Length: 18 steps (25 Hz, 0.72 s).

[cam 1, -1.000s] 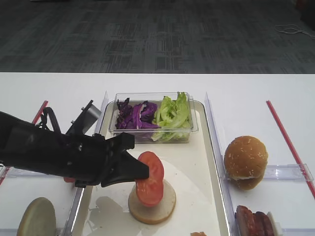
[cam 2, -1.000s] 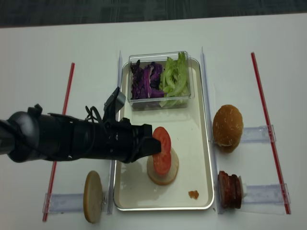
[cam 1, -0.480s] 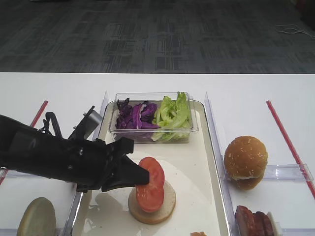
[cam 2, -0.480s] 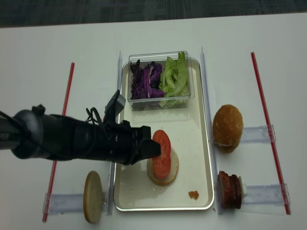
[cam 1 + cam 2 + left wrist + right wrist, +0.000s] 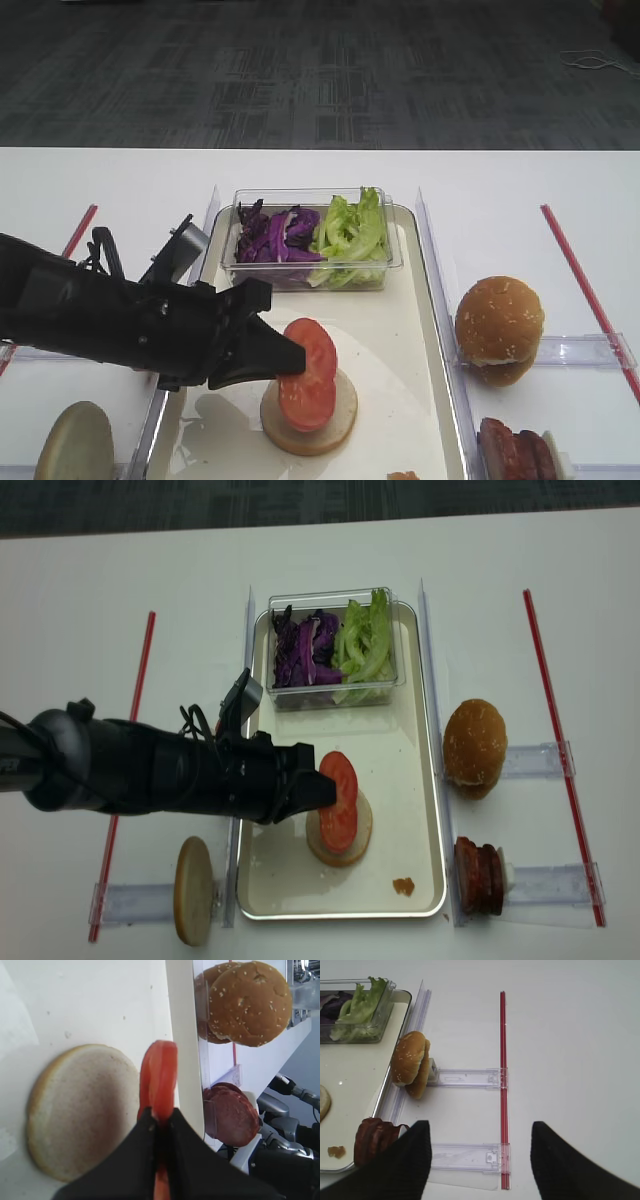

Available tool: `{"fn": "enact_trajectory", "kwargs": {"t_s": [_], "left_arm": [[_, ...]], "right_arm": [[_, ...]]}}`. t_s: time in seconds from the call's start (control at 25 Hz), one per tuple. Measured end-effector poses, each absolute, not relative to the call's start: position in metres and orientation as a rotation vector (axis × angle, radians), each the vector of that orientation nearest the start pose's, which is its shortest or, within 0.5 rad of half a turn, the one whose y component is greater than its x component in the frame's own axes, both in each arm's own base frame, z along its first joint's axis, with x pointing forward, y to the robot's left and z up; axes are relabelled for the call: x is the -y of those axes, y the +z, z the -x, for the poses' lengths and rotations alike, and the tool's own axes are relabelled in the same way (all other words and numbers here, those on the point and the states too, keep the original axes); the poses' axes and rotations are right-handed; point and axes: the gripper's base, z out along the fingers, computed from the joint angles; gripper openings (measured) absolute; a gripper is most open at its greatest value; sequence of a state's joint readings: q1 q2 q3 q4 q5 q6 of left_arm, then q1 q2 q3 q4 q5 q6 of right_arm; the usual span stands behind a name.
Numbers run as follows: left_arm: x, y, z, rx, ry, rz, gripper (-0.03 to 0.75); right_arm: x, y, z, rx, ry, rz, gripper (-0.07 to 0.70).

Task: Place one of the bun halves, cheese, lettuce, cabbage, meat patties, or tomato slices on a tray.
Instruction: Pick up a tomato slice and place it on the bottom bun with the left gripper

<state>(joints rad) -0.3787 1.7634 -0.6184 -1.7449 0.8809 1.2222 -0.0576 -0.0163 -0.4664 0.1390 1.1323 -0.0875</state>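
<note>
Left wrist view, nearest first: left gripper [image 5: 161, 1125] with jaws clamped on the side edge of a tomato slice [image 5: 159, 1079], held on edge, upright, just over the cut face of a bun half [image 5: 82, 1110] lying flat on the tray [image 5: 100, 1005]. Exterior high view: same slice [image 5: 308, 360] standing tilted, lower rim at or just above the bun half [image 5: 310, 415]; contact impossible to confirm. Likely light, wet and slippery, soft enough to fold or tear under a hard pinch; best gripped at the firmer outer rim, as here, and laid down gently so that it tips flat rather than slides off. Near the tray's front edge, a small orange scrap [image 5: 403, 886]. Off the tray's left, another bun half [image 5: 194, 890] on the desk [image 5: 90, 600]. To the right, a whole-looking bun [image 5: 474, 747] and meat patties [image 5: 480, 876] propped in clear holders. Farther back on the tray, a clear box [image 5: 336, 647] with purple cabbage [image 5: 300, 648] and green lettuce [image 5: 366, 640]. Right gripper [image 5: 480, 1160] well apart from the food, over bare desk, jaws spread wide with nothing between them.
</note>
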Motion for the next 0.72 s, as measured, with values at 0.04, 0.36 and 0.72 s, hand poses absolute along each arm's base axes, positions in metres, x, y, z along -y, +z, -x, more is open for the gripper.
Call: {"fn": "enact_trajectory", "kwargs": {"t_s": [0.04, 0.36, 0.72], "left_arm": [[0.165, 0.141, -0.228, -2.555, -1.479, -0.134, 0.011], [0.167, 0.129, -0.228, -2.59, -1.5, -0.126, 0.011], [0.17, 0.132, -0.232, -2.557, -1.534, -0.165, 0.011]], "right_arm": [[-0.012, 0.263, 0.007, -2.125, 0.083, 0.043, 0.452], [-0.012, 0.263, 0.007, -2.125, 0.083, 0.043, 0.452], [-0.012, 0.263, 0.007, -2.125, 0.083, 0.043, 0.452]]}}
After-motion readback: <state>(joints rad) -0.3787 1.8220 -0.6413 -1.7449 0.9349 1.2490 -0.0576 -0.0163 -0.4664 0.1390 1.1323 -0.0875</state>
